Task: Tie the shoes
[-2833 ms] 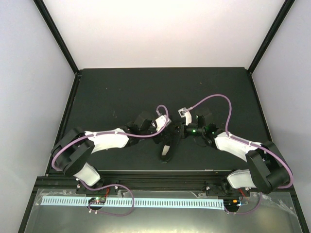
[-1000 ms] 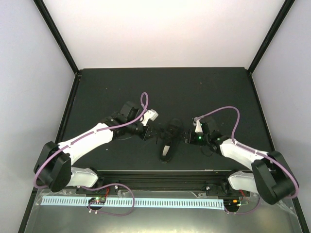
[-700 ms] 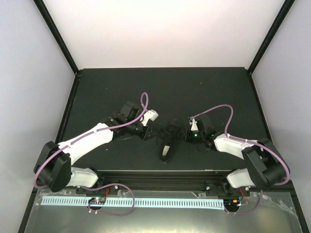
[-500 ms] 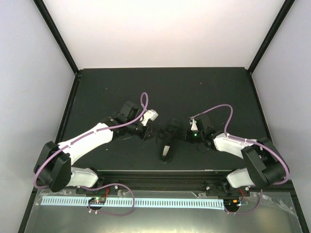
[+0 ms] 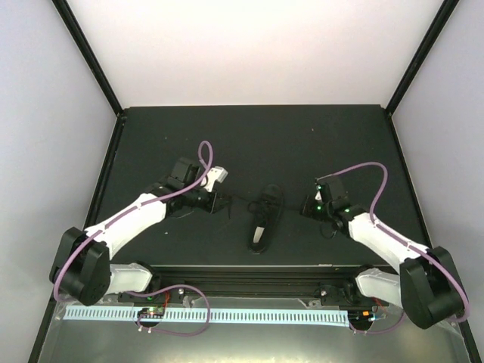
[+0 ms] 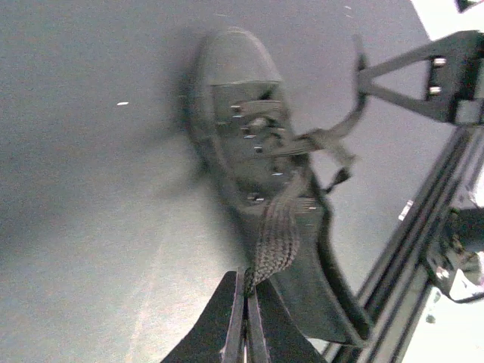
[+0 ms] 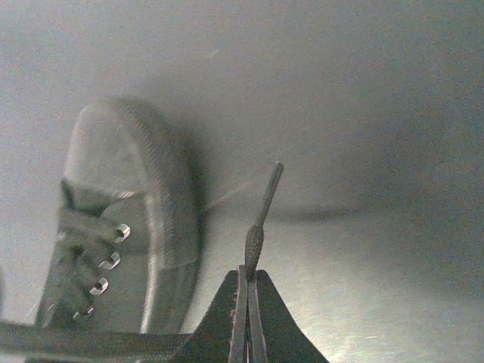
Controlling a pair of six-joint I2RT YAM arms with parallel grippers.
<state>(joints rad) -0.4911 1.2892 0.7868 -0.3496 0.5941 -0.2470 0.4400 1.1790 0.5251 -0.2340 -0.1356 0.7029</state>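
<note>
Black low lace-up shoe [image 5: 262, 219] lies sole down on the matte black tabletop [image 5: 189, 136], a little toward 6 o'clock of centre. Toe at 12 o'clock, heel at 6.

White-shelled left arm [image 5: 136, 219] reaches in from 7 o'clock, white-shelled right arm [image 5: 386, 238] from 5 o'clock.

Left gripper [image 5: 220, 203] sits at the shoe's 9 o'clock, clear of it. Right gripper [image 5: 308, 209] sits at its 3 o'clock, also clear.

Left jaws closed on a flat woven black lace [image 6: 276, 238] running back to the eyelets. Right jaws closed on a thin black lace end [image 7: 255, 240], its stiff tip poking past them.
</note>
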